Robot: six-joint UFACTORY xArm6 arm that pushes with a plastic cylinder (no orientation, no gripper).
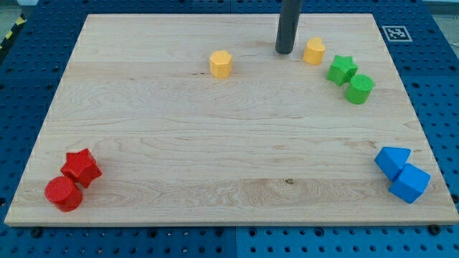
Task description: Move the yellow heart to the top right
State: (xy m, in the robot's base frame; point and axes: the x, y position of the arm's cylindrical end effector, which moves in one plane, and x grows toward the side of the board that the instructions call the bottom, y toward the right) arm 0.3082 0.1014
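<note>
Wooden table [179, 143] over blue pegboard, seen by the one camera: my tip [284, 51] sits just left of the yellow heart [313, 51], near the top and right of centre. Judged from this, the push is partway, the top right corner still ahead, the green star [342, 69] close by. No fingers, no containers here.

The rod [289, 25] is cut off by the view's top edge, so the arm above it is unseen. Just right of the tip [284, 52], the yellow block [313, 51] has a heart shape.
</note>
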